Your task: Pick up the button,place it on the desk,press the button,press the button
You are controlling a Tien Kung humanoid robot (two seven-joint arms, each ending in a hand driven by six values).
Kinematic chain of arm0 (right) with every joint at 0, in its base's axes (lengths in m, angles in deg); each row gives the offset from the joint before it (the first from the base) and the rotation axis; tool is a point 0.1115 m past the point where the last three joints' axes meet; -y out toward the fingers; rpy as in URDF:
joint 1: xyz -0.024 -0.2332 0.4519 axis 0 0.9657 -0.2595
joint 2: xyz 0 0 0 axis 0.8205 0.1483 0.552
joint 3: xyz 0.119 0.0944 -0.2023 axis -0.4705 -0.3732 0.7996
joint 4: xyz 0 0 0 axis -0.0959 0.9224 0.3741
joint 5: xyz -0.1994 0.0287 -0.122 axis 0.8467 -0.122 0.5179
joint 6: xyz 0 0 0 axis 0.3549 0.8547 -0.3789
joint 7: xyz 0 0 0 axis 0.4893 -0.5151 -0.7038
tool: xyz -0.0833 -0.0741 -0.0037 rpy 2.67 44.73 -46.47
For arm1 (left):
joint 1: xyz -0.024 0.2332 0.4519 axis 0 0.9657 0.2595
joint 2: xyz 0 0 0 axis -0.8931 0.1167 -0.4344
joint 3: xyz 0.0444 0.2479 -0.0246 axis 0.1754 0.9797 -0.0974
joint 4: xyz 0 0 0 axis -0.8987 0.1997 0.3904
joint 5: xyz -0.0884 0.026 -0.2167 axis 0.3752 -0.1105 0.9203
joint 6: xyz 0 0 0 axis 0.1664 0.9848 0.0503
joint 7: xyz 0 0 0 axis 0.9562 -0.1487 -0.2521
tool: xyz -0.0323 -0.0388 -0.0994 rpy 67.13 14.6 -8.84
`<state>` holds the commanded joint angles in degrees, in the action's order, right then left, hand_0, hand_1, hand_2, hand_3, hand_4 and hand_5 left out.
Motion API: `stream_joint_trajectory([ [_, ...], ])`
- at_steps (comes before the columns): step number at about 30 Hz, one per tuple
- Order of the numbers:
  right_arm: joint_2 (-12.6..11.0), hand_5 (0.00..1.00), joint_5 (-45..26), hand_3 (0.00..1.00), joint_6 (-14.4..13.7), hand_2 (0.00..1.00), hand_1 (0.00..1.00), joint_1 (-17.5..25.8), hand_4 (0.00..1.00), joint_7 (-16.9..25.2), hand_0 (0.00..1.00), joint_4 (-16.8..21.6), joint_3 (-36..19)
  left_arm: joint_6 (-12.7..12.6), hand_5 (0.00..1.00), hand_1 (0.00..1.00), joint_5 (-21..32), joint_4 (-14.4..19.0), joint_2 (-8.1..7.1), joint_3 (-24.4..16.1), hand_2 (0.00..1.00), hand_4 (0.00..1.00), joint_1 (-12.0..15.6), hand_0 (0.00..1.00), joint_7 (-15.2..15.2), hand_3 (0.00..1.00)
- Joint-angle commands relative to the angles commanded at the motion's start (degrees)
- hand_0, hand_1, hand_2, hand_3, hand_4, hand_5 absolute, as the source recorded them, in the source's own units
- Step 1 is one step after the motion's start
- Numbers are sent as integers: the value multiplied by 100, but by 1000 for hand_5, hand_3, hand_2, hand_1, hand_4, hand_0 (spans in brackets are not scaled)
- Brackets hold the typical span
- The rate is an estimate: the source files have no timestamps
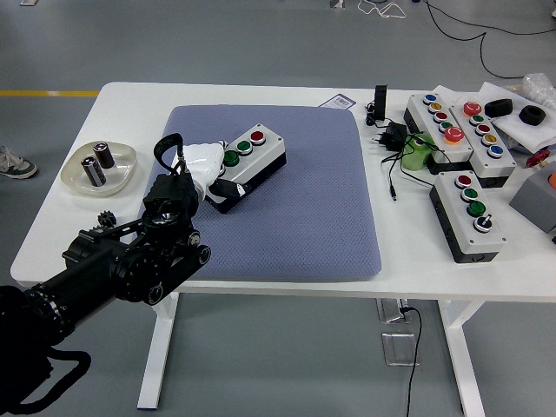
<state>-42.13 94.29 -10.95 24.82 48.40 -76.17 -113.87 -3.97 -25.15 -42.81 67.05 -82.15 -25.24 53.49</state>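
Fingers (207, 163) of the left hand (204, 165) clamp the near-left end of a button box (248, 156), which is being lifted just above a blue mat (295, 208) on the white table (61, 226). Off to the hand's left lies a dish (122, 174); more boxes (465, 213) stand well apart to its right.

floor (261, 43): grey, yellow line at left | table (78, 226): white | cables on floor

Matt woven-looking cloth mat (295, 208) right of the hand (204, 165); smooth plastic button box (248, 156); smooth white counter (78, 226).
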Motion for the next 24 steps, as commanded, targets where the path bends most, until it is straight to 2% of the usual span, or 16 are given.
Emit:
stream_joint_trajectory([
  [2, 4, 251, -6, 636, -4, 593, 563, 0, 250, 0, 650, 0, -10, -68, 2, 106, -15, 125, 0, -18, 101, 402, 15, 91, -160, 209],
  [5, 6, 251, -22, 636, -8, 593, 563, 2, 250, 1, 650, 0, -7, -256, 2, 106, 112, 334, -17, -5, 101, 402, 45, 91, -600, 209],
  [9, 11, 252, -37, 636, -15, 593, 563, 11, 250, -4, 651, 0, -15, -571, 2, 95, 490, 591, -275, -55, 94, 426, 83, 76, -1552, 207],
  [11, 14, 252, -16, 636, -14, 593, 563, 14, 250, -13, 651, 0, -31, -616, 2, 95, 562, 671, -379, -111, 94, 426, 90, 76, -2021, 207],
  [14, 19, 252, -16, 635, -18, 591, 562, 16, 252, -24, 651, 0, -32, -485, 2, 96, 445, 826, -585, -203, 92, 420, 68, 84, -2693, 200],
  [17, 21, 252, -22, 635, -20, 591, 562, 23, 252, -33, 651, 0, -30, -138, 2, 96, 100, 993, -843, -220, 92, 420, 1, 84, -3229, 200],
  [21, 25, 253, -35, 635, -23, 592, 562, 35, 250, -41, 651, 0, -24, 134, 2, 102, -559, 1122, -1135, 14, 95, 392, -145, 98, -3623, 198],
  [24, 27, 253, -30, 635, -23, 592, 562, 37, 250, -49, 651, 0, -20, 164, 2, 102, -906, 1163, -1313, 344, 95, 392, -290, 98, -3845, 198],
])
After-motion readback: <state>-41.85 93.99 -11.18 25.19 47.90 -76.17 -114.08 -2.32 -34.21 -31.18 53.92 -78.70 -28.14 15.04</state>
